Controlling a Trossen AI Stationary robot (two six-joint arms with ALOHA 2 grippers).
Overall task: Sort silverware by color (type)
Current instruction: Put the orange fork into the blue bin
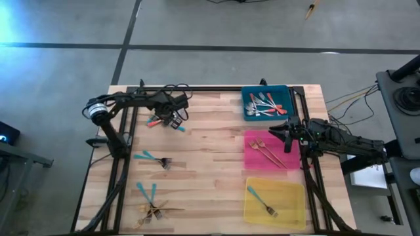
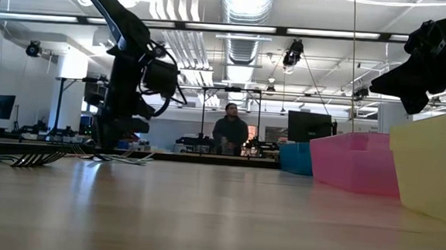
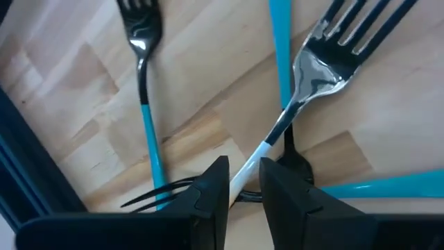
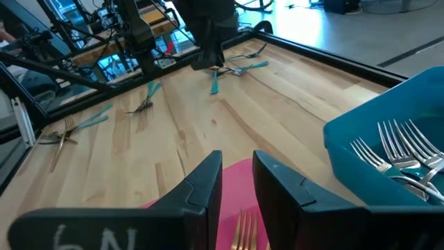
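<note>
- Left gripper [image 3: 240, 182] is down at the far left of the table [image 1: 210, 157], fingers [image 3: 208, 191] not yet closed on the slim handle of a fork [image 3: 305, 90] between them; its handle looks white in the wrist view, with teal forks [image 3: 147, 118] lying just beside and crossing under it.
- Right gripper [image 4: 234, 182] hangs over the pink tray [image 1: 257, 156], fingers a little apart, nothing between them.
- Sorted so far: red forks in the blue tray [image 1: 285, 92], gold in pink, one teal in the yellow tray [image 1: 292, 203].
- Left on the table: teal forks [image 1: 149, 157] mid-left, a gold and teal pile [image 1: 152, 208] near-left.
- Risk: grip will be thin, near the handle end, so the fork may rotate or slip when lifted.
- Risk: crossed neighbours may be dragged with it, bc they touch.
- Risk: handle colour is unclear, so wrong tray is possible.
</note>
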